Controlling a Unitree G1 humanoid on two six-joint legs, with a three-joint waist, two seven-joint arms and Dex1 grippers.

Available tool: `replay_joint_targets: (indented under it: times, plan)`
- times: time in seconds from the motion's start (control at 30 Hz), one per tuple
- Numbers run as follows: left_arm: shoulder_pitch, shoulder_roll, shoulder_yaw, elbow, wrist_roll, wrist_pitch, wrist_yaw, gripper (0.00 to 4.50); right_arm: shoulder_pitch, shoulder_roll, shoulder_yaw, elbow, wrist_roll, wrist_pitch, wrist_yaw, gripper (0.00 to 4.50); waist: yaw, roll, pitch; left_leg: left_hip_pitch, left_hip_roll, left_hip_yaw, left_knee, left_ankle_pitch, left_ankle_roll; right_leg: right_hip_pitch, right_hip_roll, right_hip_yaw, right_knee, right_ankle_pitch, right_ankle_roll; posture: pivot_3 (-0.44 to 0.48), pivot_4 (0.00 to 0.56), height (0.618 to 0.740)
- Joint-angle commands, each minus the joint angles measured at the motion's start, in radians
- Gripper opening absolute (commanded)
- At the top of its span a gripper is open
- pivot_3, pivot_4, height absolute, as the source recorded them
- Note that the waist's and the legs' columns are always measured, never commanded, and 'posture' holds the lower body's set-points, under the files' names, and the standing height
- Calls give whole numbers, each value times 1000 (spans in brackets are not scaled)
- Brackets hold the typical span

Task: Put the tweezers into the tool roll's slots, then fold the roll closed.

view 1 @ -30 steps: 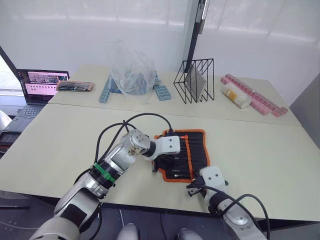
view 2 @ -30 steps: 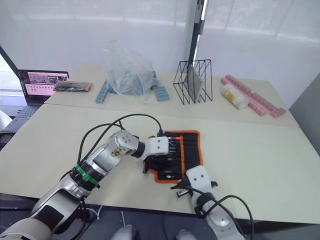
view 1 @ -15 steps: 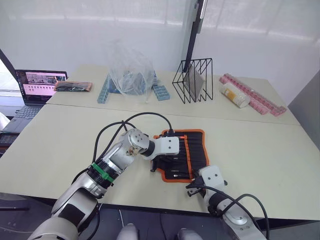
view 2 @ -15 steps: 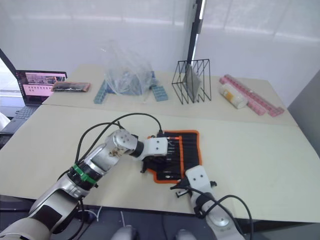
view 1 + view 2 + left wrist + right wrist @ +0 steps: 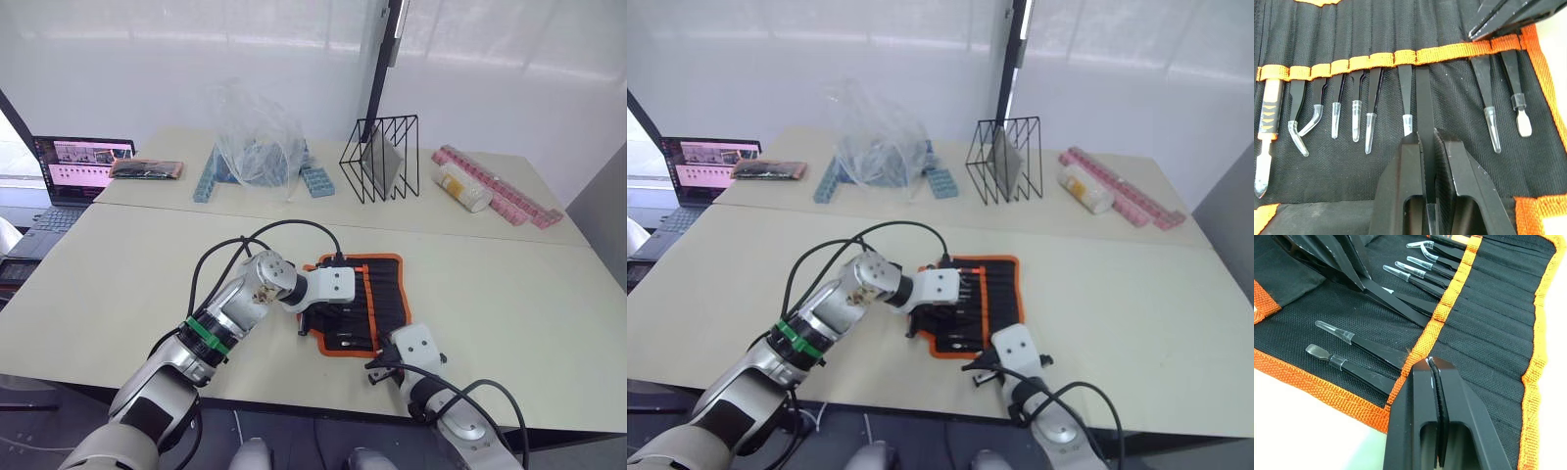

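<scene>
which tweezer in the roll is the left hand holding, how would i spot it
Find the open tool roll with orange trim on the near table. Under its orange strip hangs a row of tools; the held tweezer sits pinched in the left hand, with a clear tip cap.

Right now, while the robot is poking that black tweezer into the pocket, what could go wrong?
The left gripper pinches a tweezer that goes under the orange strip right beside another one, so it might snag that one or share its slot. The right gripper presses shut on the tool roll; if it slips, the roll could slide or bunch as the tweezer is pushed.
</scene>
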Motion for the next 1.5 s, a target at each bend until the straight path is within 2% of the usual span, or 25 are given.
replay_joint_targets:
  times: [0.03, 0.3, 0.67, 0.9, 1.2, 1.5]
  plan:
    - [-19, -52, -51, -4, 1, -38, -23, 17, 34, -3, 58, 104, 8, 86, 30, 0, 2, 0, 0, 0, 0, 0, 0, 0, 0, 0, 0, 0, 0, 0, 0, 0, 150, 708]
    - [-32, -75, -42, 15, 5, -80, -48, 17, 34, -2, 55, 104, 6, 87, 29, 0, 3, -1, -3, 0, 0, 0, 1, 0, 0, 0, 0, 0, 0, 0, 0, 0, 150, 708]
    - [-33, 42, 28, -62, -3, -43, -111, 17, 28, 2, 57, 109, 7, 86, 29, 0, -10, 1, -2, -1, 0, 0, 0, 0, 0, -1, 1, 0, 2, 0, 0, 0, 150, 708]
    - [-41, 70, 30, -86, -3, -3, -115, 17, 18, 9, 69, 122, 4, 82, 29, 0, -26, 3, -1, -1, 1, -1, 0, 0, 0, -2, 1, 1, 3, 0, 0, 0, 150, 708]
    - [-71, 25, 8, 1, 25, -38, -72, 17, 19, 16, 76, 119, 1, 82, 25, 0, -27, 3, -1, -1, 1, -1, 0, 0, 0, -3, 3, 1, 4, 0, 0, 0, 150, 708]
    - [-83, -90, -12, 125, 39, -108, -13, 17, 25, 18, 78, 116, 0, 84, 21, 0, -23, 2, -1, 0, 1, -1, 0, 0, 0, -2, 3, 2, 5, 0, 0, 0, 150, 708]
